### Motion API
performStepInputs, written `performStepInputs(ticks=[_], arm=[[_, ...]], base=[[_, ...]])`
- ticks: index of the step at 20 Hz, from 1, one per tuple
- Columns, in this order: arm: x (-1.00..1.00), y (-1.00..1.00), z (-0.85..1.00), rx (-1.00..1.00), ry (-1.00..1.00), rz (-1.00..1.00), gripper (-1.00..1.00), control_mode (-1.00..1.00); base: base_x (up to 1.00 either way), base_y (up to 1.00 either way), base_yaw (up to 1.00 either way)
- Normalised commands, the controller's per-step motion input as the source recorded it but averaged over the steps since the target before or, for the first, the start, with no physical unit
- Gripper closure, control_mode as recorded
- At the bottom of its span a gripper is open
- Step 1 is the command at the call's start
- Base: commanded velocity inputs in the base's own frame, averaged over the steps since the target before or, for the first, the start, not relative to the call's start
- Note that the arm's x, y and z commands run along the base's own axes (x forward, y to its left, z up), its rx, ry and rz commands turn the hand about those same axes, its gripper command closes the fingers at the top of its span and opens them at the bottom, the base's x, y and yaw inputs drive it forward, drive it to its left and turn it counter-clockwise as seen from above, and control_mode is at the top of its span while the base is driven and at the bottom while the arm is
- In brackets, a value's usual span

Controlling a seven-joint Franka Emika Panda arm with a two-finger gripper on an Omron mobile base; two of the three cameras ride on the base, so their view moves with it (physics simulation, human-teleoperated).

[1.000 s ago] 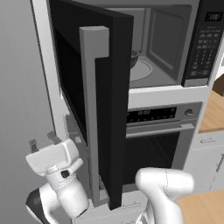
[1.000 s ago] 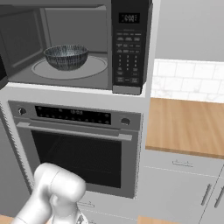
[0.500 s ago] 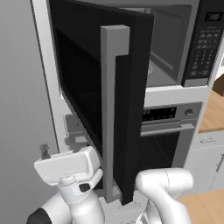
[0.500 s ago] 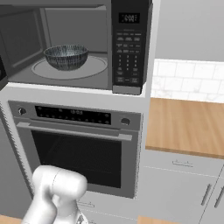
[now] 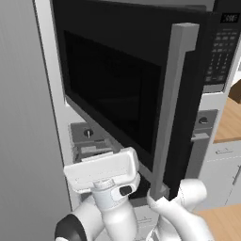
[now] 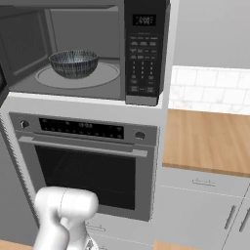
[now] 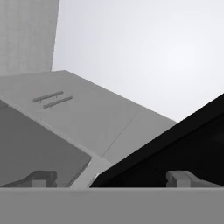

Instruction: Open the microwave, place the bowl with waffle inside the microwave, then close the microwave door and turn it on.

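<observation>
Scene: sim kitchen, the microwave (image 6: pixel 88 49) set above a silver oven (image 6: pixel 85 168); robot arm low in front.
Bowl: the bowl (image 6: pixel 73 63) sits on the glass turntable (image 6: pixel 105 75) inside the cavity. Waffle not discernible from here.
Door: the microwave door (image 5: pixel 122 94) stands partway across the opening, grey bar handle (image 5: pixel 172 113) nearest the left base cam.
Claw: gripper (image 7: pixel 113 178) spread wide, pinching nothing; fingertips (image 7: pixel 180 177) just by the door's dark edge in hand view; contact can't be told.
Step in hand: closing the door, by my read.
How to do it well: push flat on the door face near the handle side, follow the hinge arc, keep pushing till it seats flush. Then go for the keypad (image 6: pixel 141 58).
Count: 1 microwave, 1 bowl, 1 door, 1 handle, 1 oven, 1 keypad, 1 gripper w/ 2 tips.
</observation>
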Motion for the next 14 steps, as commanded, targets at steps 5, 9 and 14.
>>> performStepInputs(ticks=[5,9,14], arm=[[0.0,-0.88,0.18,0.3,-0.16,0.0,-1.0,-1.0],[0.0,-0.89,0.16,0.31,-0.18,0.0,-1.0,-1.0],[0.0,-0.84,0.13,0.3,-0.17,0.0,-1.0,-1.0]], base=[[0.0,0.0,0.0],[0.0,0.0,0.0],[0.0,0.0,0.0]])
